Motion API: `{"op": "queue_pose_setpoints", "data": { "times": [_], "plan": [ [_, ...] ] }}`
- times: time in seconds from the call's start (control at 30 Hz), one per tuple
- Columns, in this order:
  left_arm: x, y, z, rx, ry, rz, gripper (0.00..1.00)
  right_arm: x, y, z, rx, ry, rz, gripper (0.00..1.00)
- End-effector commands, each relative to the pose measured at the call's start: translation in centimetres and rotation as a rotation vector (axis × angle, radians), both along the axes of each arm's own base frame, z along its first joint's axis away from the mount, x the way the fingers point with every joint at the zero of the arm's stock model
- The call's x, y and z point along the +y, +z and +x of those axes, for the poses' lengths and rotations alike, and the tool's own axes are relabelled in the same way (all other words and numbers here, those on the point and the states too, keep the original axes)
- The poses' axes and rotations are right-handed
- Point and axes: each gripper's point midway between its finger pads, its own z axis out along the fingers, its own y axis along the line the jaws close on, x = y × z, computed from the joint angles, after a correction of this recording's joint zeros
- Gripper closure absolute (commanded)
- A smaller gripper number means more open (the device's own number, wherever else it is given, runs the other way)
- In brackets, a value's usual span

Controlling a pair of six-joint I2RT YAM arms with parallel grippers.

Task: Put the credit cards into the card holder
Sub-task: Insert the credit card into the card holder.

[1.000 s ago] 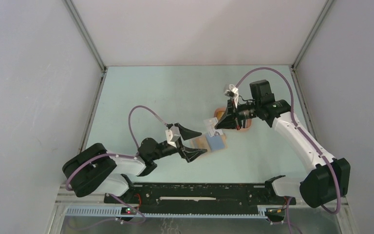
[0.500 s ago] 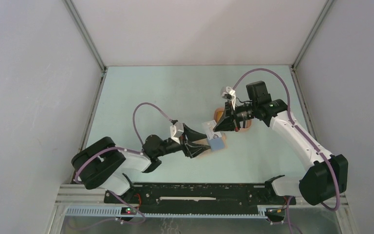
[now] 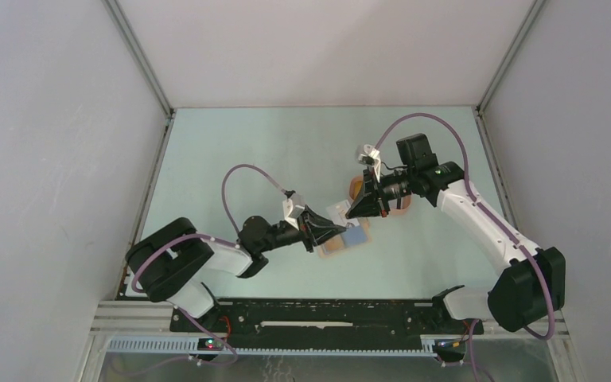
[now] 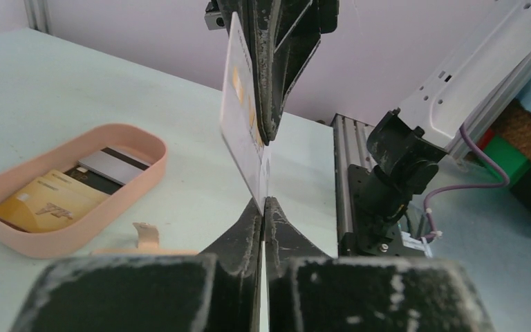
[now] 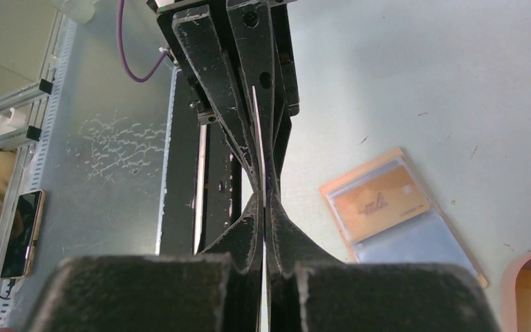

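My left gripper [image 4: 264, 205] and right gripper [image 4: 269, 135] both clamp one white card [image 4: 238, 117]. Uneven tugging, I judge, could bend or drop it.

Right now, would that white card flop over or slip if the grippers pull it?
Probably stiff: the white card stands straight between the left gripper and right gripper. Likely light, since small edge pinches hold it up. Its smooth face may slip under a tug.
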Motion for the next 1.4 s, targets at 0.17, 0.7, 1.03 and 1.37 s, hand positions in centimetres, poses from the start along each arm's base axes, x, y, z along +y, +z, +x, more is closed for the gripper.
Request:
{"op": "queue_pose_setpoints", "data": {
  "times": [0.17, 0.7, 1.03, 1.37],
  "plan": [
    [-0.2, 2.2, 0.2, 0.083, -0.098, -0.07, 1.0, 0.2, 0.3, -0.6, -0.021, 0.03, 0.01, 0.8],
    [-0.2, -1.6, -1.1, 0.265, -0.215, 0.096, 1.0, 0.0, 0.7, -0.4, 0.017, 0.019, 0.003, 0.43],
    [0.2, -2.5, -0.9, 0.25, -0.204, 0.244, 1.0, -0.3, 0.3, -0.4, 0.016, 0.03, -0.032, 0.54],
    [0.6, -2.1, -0.1, 0.254, -0.173, 0.258, 0.97, -0.3, 0.1, -0.4, 0.036, 0.031, -0.038, 1.0]
  ]
}}
